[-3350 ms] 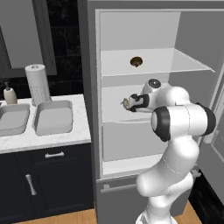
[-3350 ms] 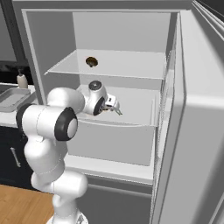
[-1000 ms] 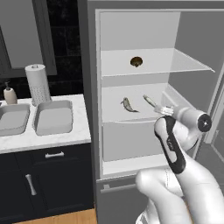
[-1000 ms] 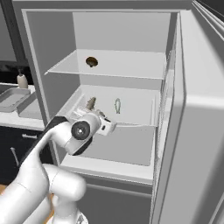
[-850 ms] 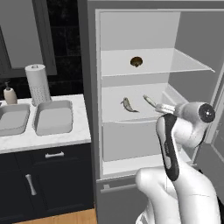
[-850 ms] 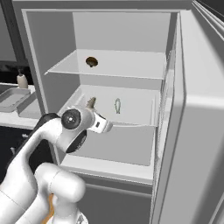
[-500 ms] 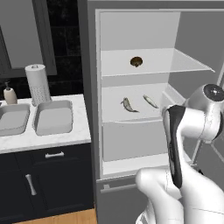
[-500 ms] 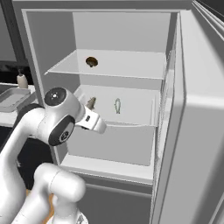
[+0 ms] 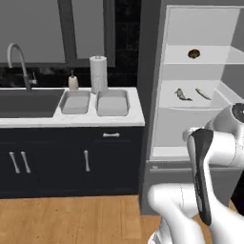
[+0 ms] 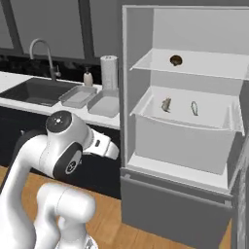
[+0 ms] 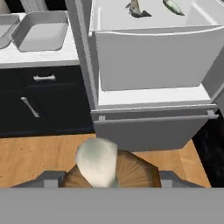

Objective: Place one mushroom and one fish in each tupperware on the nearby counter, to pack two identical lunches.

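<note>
At the bottom centre of the hand view, a mushroom (image 11: 105, 168) shows a pale, off-white stem against a brown cap with darker ribs. Upper left in that view sit two light-grey tupperware trays (image 9: 113, 102) on a white table (image 9: 71, 118) with faint grey veining, above dark navy cabinets (image 9: 66, 159) with silver handles. In the fridge (image 10: 187, 146), pale grey inside, two silvery-grey fish (image 9: 182, 95) lie mid-right of the left base view; a dark-brown mushroom on the shelf (image 9: 193, 54) sits above. The floor (image 9: 71, 219) is warm orange wood.
</note>
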You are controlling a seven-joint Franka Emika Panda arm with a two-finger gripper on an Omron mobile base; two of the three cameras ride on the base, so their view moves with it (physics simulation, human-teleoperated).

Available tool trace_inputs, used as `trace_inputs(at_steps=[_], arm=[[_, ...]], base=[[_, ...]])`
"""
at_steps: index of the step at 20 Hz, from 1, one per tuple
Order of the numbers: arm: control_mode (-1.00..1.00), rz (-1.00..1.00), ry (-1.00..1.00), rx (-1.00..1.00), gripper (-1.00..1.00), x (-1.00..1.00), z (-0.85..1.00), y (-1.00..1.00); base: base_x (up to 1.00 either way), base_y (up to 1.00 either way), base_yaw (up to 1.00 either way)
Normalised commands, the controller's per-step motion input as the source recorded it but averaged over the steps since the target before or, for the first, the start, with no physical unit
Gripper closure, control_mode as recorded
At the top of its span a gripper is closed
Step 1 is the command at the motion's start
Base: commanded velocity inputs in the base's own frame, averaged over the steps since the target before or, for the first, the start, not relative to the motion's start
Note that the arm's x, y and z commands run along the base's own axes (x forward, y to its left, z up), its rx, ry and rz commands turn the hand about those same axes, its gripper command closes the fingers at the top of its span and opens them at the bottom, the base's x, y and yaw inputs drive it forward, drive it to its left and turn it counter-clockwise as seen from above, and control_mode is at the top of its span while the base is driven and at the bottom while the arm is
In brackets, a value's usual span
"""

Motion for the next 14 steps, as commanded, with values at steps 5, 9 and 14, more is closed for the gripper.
trace_inputs(at_steps=[5, 9, 14], arm=[[1.0, 0.0, 0.0, 0.0, 1.0, 0.0, 0.0, 0.0], [1.0, 0.0, 0.0, 0.0, 1.0, 0.0, 0.0, 0.0], [1.0, 0.0, 0.0, 0.0, 1.0, 0.0, 0.0, 0.0]], base=[[0.8, 1.0, 0.06], [1.0, 0.96, -0.1], [1.0, 0.69, -0.2]])
